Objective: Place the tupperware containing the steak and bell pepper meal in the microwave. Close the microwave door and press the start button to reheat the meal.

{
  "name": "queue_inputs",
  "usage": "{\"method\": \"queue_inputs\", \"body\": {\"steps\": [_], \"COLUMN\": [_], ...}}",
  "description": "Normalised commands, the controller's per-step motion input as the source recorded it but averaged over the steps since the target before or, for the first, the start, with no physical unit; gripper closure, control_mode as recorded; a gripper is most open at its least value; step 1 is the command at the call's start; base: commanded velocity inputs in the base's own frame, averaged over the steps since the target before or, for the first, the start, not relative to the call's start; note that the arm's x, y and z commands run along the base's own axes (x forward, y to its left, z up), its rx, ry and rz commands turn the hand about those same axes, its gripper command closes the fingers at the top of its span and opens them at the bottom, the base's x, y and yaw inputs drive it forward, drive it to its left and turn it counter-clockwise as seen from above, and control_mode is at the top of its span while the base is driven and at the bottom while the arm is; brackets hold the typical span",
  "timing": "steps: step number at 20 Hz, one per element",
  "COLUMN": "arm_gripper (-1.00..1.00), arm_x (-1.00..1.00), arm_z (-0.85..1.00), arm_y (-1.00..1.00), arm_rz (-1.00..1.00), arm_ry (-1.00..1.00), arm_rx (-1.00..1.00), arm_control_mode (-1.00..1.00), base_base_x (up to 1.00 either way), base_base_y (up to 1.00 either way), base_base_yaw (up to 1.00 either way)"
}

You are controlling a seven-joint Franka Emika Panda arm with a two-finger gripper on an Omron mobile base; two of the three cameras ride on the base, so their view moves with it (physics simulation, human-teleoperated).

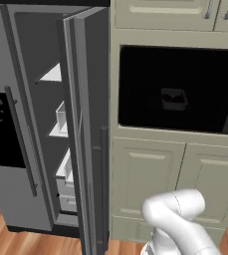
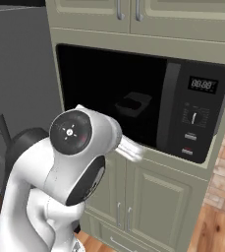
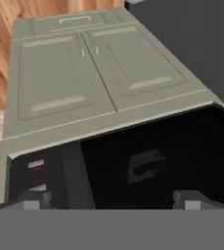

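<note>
The tupperware [image 2: 132, 104] sits inside the microwave [image 2: 143, 103]; the claw [image 3: 111, 199] hangs spread at six o'clock, holding nothing.

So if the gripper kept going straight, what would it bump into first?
Probably the wide black microwave door; the open gripper points at its dark window, the small clear tupperware dimly visible behind. Depth unclear.
</note>
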Motion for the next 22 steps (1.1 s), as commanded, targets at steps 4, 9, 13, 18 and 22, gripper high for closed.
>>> {"method": "queue_inputs", "body": {"steps": [4, 9, 13, 18, 22], "arm_gripper": [-1.0, -1.0, -1.0, 1.0, 1.0], "arm_x": [-0.2, 0.0, 0.11, 0.15, 0.08], "arm_z": [-0.34, -0.37, -0.37, -0.17, -0.02], "arm_y": [-0.58, -0.31, -0.14, -0.09, -0.29], "arm_rz": [-0.02, -0.02, 0.0, 0.0, -0.02], "arm_ry": [-0.02, 0.0, -0.03, -0.1, -0.11], "arm_rx": [0.61, 0.43, 0.2, 0.15, 0.13], "arm_control_mode": [-1.0, -1.0, -1.0, -1.0, -1.0], "base_base_x": [0.0, 0.0, 0.0, 0.0, 0.0], "base_base_y": [0.0, 0.0, 0.0, 0.0, 0.0], "base_base_yaw": [0.0, 0.0, 0.0, 0.0, 0.0]}}
